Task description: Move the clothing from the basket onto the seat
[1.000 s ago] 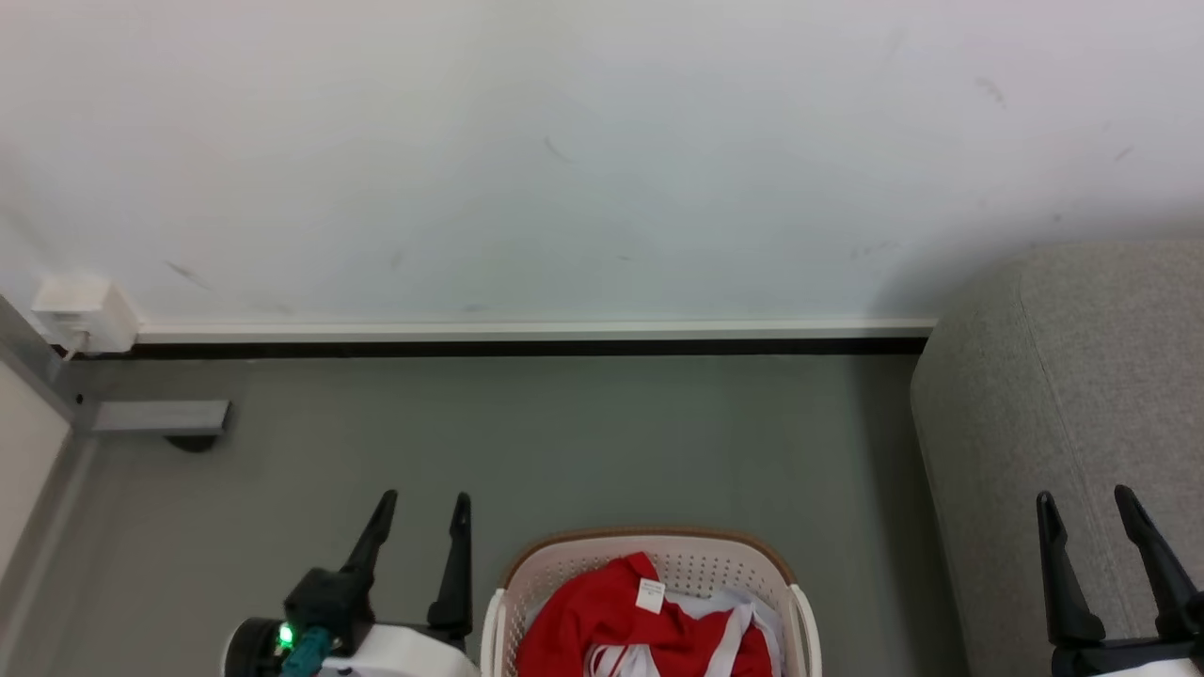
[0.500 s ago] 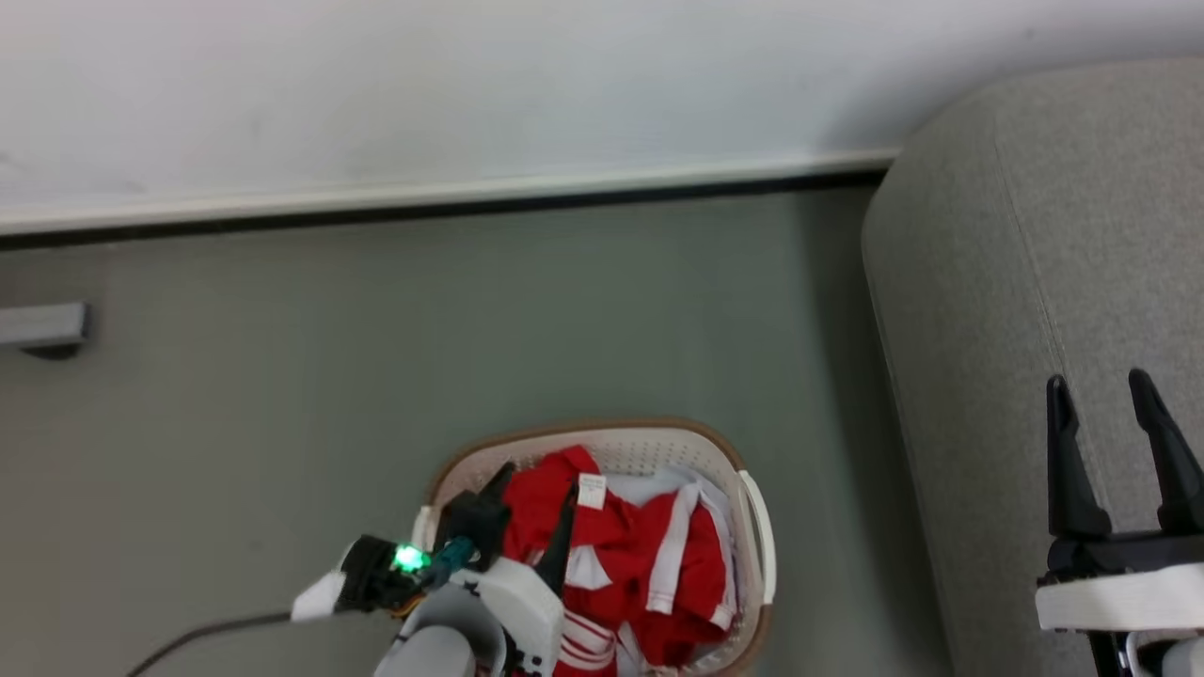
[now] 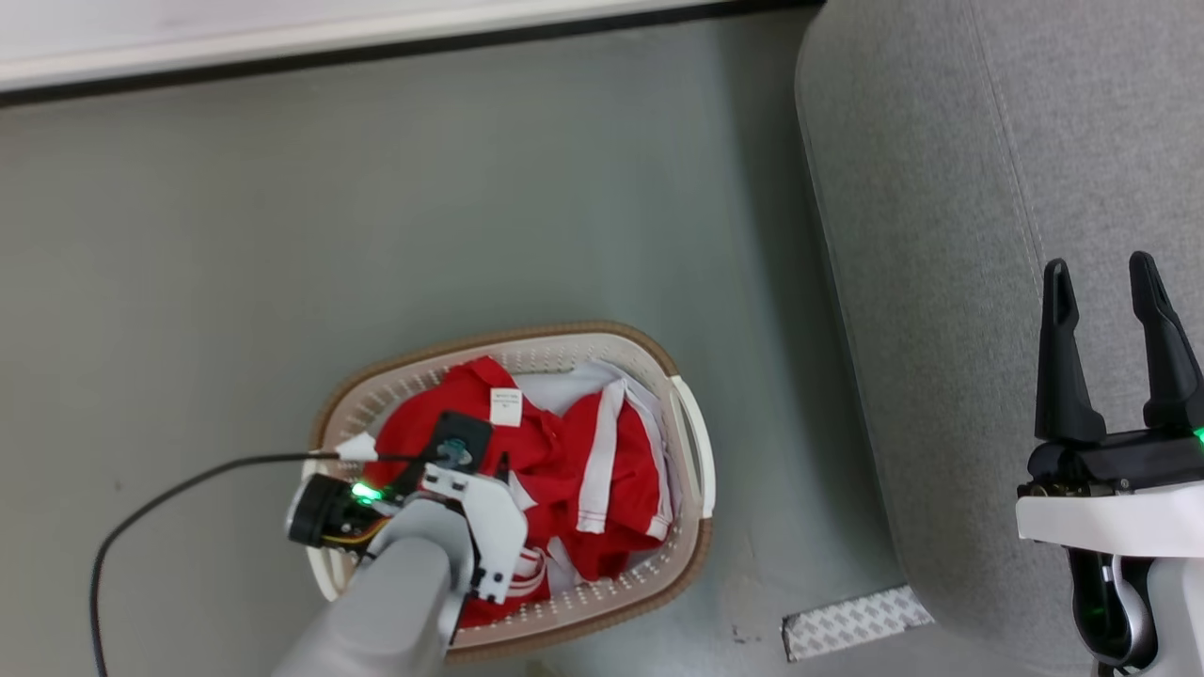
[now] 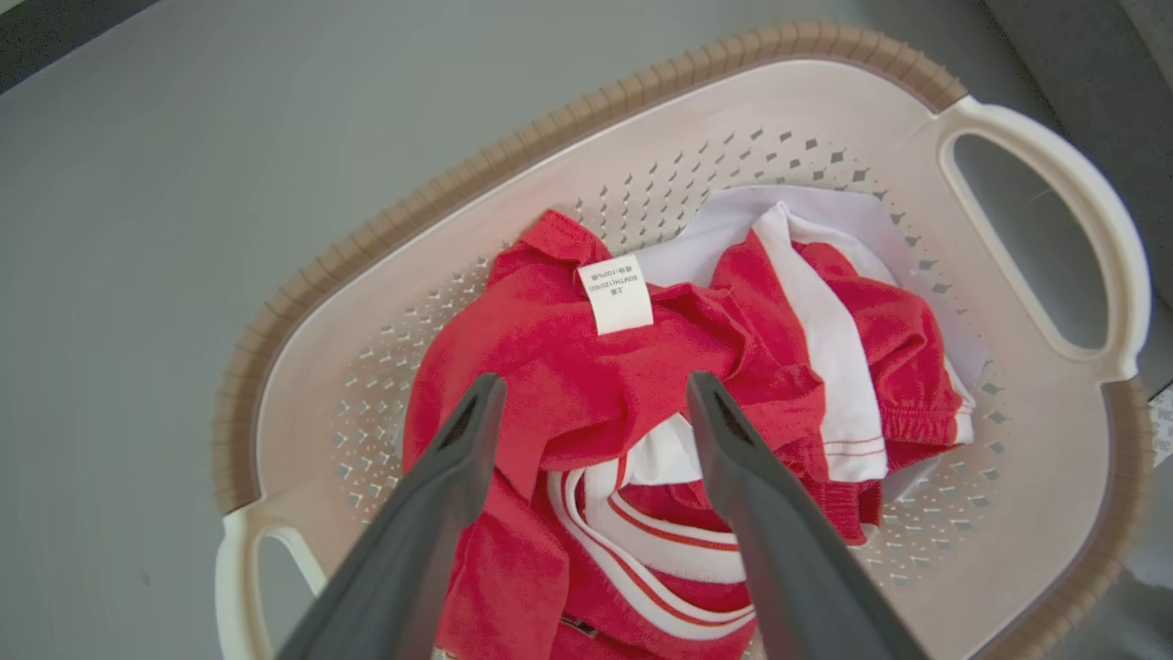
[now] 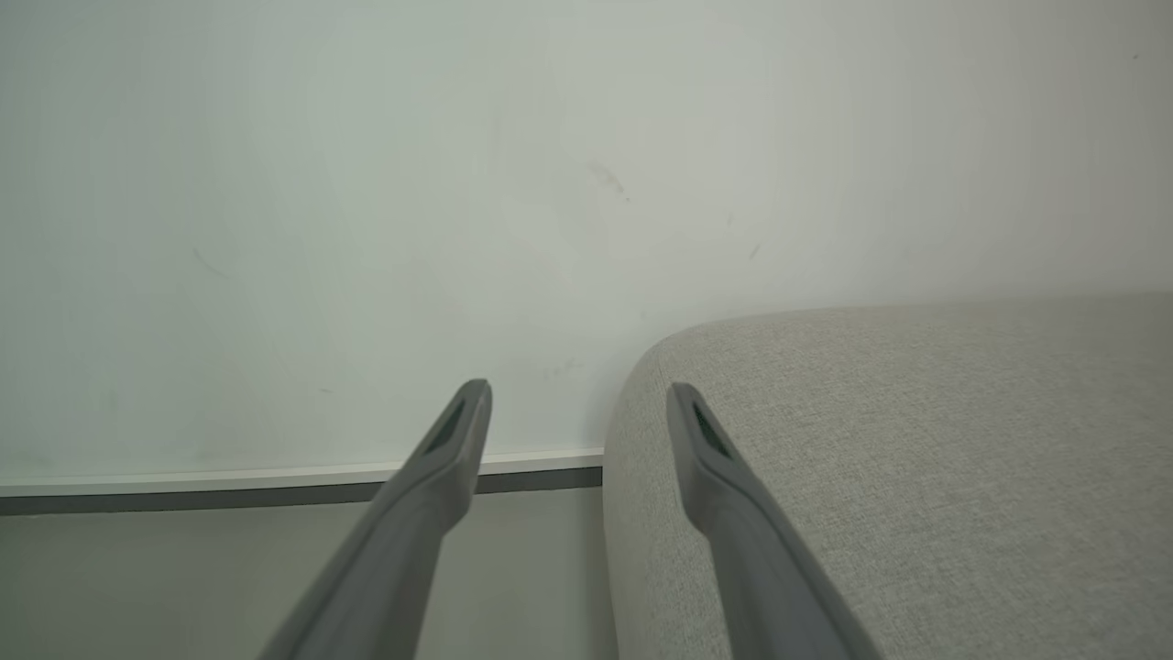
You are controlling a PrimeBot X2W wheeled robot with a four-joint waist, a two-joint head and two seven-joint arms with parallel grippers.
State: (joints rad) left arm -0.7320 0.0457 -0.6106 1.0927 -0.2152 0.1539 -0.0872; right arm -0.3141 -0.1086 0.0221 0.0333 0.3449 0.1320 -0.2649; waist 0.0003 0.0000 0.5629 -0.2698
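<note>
Since the clothing [image 4: 541,348] lies heaped in the basket [image 4: 641,101], directly ahead of the left gripper [image 4: 594,385], the coming grasp belongs to that arm. A raised red fold sits squarely between its two fingers, with the white label [image 4: 616,293] just beyond the tips and a broad white trim band [image 4: 825,367] off to the gripper's right. The heap stretches along the basket's long axis, which runs from the handle at the gripper's near left to the handle [image 4: 1054,247] at its far right, so the fingers are spread more nearly along the pile than across its shorter width. The jaws are spread wide and hold nothing. The tips seem to hover just above the fabric, though the wrist view does not settle whether they touch it. A short push forward and a closing pinch would likely gather the fold under the label.

The seat [image 3: 941,188] lies well apart from that gripper, off to its right past the basket's far handle. The right gripper [image 3: 1099,263] hangs over the seat, also spread wide and empty, far from the clothing.
</note>
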